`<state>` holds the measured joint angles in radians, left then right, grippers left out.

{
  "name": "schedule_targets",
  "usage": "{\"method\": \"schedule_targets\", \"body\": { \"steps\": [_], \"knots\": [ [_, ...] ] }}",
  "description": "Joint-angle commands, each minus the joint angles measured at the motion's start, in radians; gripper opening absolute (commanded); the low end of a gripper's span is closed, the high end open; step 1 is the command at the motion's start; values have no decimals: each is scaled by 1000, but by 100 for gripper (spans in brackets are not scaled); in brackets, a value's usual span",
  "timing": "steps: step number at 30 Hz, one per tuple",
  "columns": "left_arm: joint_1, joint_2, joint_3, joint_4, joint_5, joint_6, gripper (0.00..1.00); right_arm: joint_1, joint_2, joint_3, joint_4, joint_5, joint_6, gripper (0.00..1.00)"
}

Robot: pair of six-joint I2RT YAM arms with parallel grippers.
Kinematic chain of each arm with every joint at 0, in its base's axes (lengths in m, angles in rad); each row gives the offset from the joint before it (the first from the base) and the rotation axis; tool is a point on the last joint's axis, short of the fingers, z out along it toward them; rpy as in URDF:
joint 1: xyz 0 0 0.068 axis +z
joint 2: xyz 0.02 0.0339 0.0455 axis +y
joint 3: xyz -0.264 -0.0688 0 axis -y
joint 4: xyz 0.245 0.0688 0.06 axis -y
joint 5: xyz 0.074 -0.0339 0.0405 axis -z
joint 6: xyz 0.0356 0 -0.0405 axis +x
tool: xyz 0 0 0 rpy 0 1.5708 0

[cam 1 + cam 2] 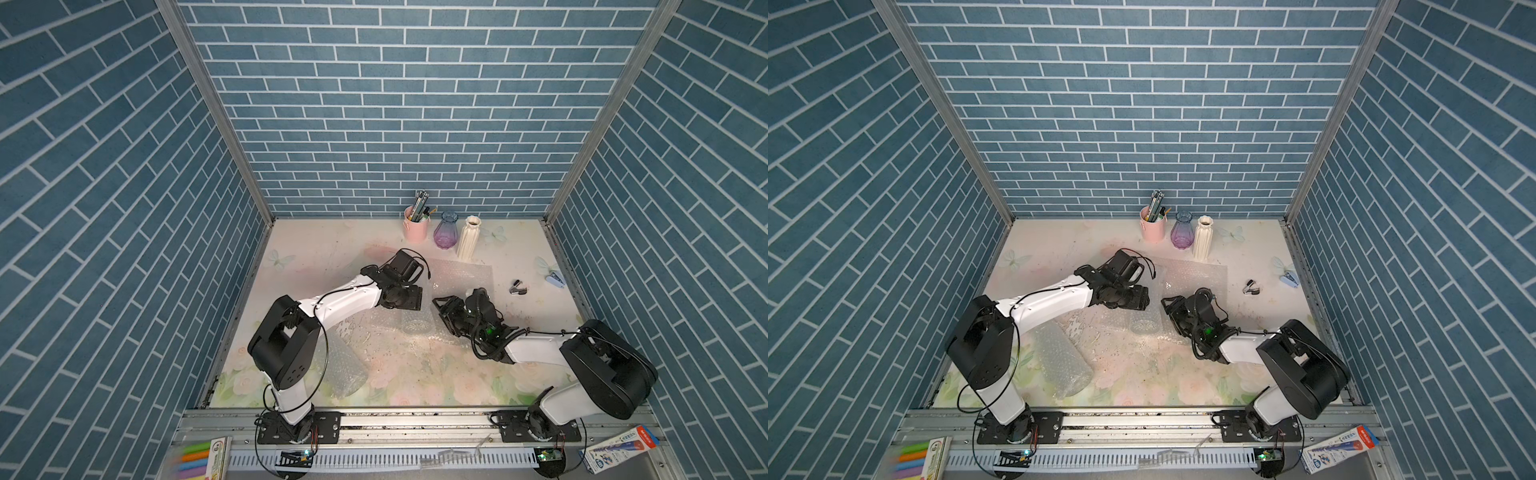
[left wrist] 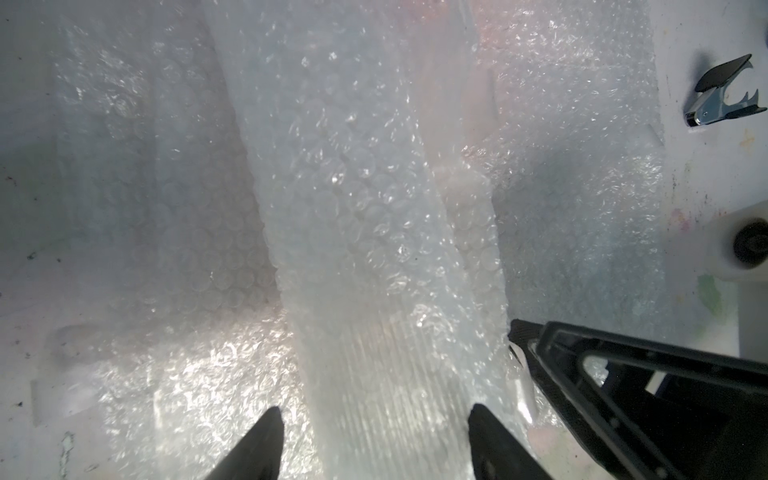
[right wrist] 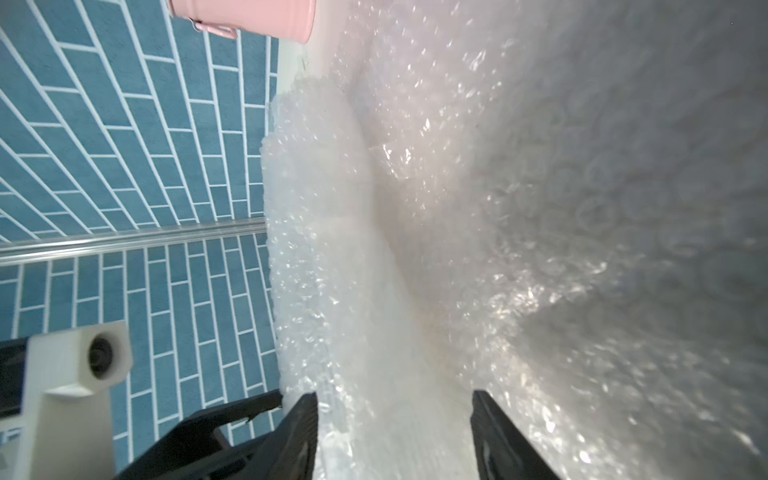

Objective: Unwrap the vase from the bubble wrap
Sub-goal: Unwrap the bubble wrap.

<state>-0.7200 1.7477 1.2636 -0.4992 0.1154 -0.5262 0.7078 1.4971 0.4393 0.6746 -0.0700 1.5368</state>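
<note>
Vases (image 1: 445, 232), pink cup (image 1: 415, 232) and bubble wrap (image 1: 465, 276) crowd the back right; back-left table (image 1: 316, 253) open.

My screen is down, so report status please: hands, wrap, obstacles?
Left hand straddles the bubble wrap roll, grip unclear. Right hand open, wrap between jaws. Staple remover apart, not blocking.

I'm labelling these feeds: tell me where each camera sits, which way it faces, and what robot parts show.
Top views: high over the front, looking down toward the back wall; left arm, right arm whole.
Left wrist: behind the left tool, facing the bubble wrap; right arm's finger intrudes.
Right wrist: behind the right tool, facing that bubble wrap and pink bucket.
Shared: all four show the bubble wrap.
</note>
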Motion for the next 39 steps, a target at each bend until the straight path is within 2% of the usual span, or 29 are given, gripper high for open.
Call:
{"method": "schedule_targets", "body": {
  "steps": [1,7,12,20,34,39],
  "knots": [
    [1,28,24,-25,4,6,71,5,36,-14,107,7,146,60],
    [1,27,30,-29,6,11,72,6,109,-2,206,-11,238,57],
    [1,24,22,-25,4,12,72,5,100,-4,219,-11,240,44],
    [2,27,18,-21,6,14,72,6,12,-3,122,33,189,0],
    [17,-18,-47,-36,-25,22,72,5,-60,-39,71,94,148,0],
    [40,-49,-93,-28,-26,17,72,5,-86,-43,-2,125,81,0]
  ]
}}
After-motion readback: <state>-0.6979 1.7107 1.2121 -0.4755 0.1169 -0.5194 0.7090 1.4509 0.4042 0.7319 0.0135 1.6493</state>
